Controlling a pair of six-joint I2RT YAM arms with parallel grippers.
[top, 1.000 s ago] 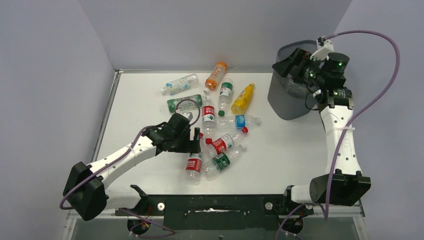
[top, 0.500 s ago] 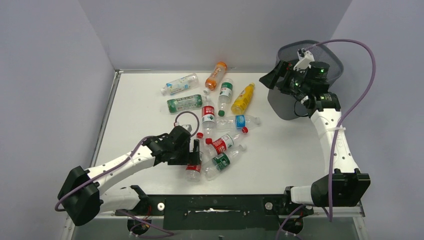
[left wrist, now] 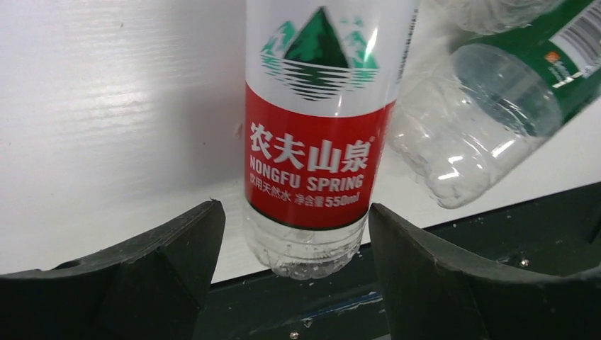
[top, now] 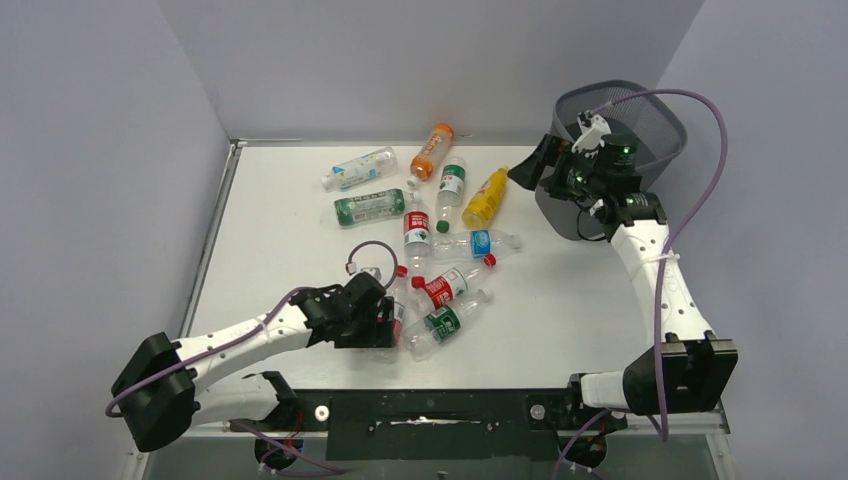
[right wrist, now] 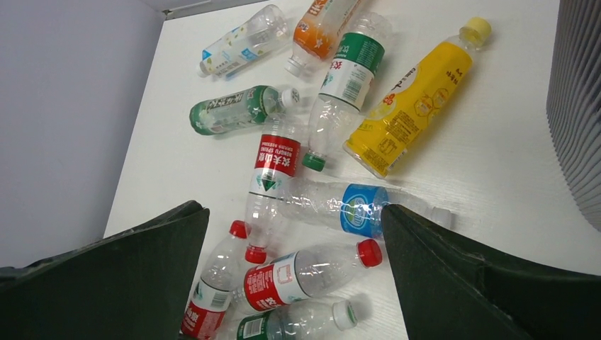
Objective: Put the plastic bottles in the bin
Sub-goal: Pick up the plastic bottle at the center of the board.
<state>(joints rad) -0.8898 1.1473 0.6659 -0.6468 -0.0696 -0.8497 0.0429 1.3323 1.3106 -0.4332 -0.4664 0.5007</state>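
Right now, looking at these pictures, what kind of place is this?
Probably a robot test booth, not a home: two robot arms bolted to a white table, plain grey walls closing it in, and plastic bottles scattered beside a wire-mesh bin.

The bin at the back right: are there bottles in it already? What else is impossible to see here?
- Inside of the bin: in the top view, the right arm and the mesh wall block it, so its contents cannot be told.
- Red-label bottle: in the left wrist view, its cap end is cut off by the top edge. In the top view, the left arm covers most of it.
- Green-label bottle: in the left wrist view, it is cut off by the right edge.
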